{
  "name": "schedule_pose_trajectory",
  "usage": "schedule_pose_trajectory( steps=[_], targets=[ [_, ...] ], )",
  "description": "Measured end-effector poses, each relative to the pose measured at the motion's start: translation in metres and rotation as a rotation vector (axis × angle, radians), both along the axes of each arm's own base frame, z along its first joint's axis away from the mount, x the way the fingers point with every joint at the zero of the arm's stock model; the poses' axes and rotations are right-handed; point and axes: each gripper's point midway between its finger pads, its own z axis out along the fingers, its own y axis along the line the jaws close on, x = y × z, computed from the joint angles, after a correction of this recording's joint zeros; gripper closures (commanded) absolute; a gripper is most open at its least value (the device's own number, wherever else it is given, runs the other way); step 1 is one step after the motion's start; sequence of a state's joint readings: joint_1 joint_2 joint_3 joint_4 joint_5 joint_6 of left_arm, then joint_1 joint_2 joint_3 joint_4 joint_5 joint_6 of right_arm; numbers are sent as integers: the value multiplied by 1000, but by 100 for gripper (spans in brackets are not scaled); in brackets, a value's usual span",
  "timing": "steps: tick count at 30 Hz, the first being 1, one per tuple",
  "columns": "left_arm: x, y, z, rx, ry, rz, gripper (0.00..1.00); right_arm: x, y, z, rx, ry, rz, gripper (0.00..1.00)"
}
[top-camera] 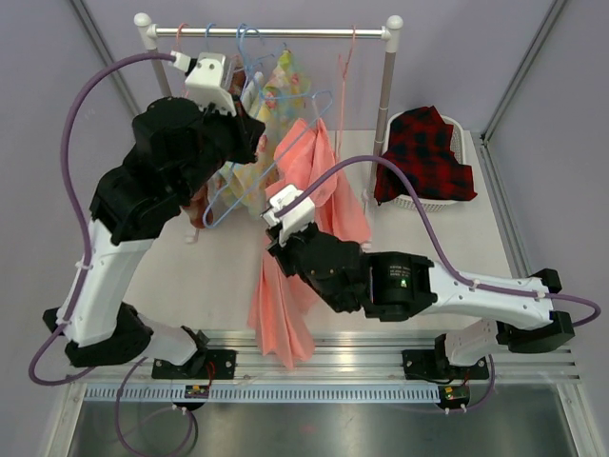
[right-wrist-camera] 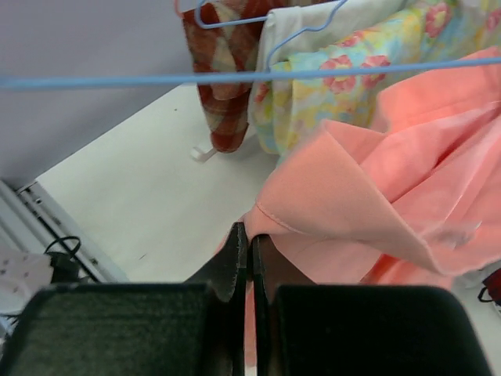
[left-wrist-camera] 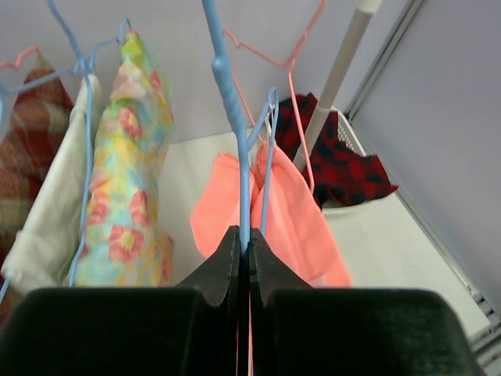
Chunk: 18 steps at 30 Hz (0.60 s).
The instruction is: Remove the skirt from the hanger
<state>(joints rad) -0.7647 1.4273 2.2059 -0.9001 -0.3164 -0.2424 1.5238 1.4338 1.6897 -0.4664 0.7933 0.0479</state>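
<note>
The left fingers (left-wrist-camera: 233,254) are pressed together on the wire of the blue hanger (left-wrist-camera: 233,102), from which the salmon-pink skirt (top-camera: 285,305) hangs in long folds down to the near edge of the white tabletop (top-camera: 209,286), while the right fingers (right-wrist-camera: 239,254) pinch a folded edge of its fabric.

Floral garment (top-camera: 276,95) on rail (top-camera: 276,32), plaid cloth (top-camera: 423,152) (red-black) in basket (top-camera: 428,203)

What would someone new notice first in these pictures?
A bright coral skirt drapes from a blue hanger mid-scene, in front of the clothes rail. The left fingers pinch that hanger while the right fingers pinch the skirt's edge. A red plaid garment fills the white basket at the far right.
</note>
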Motion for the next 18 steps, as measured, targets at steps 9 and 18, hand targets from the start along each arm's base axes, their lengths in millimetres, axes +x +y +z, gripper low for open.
schedule_pose_trajectory(
  steps=[9, 18],
  targets=[
    [-67, 55, -24, 19, 75, -8, 100, 74, -26, 12, -12, -31, -124, 100],
    [-99, 63, -65, 119, 209, -100, 100, 104, -30, 13, -13, -27, -147, 100]
  ],
)
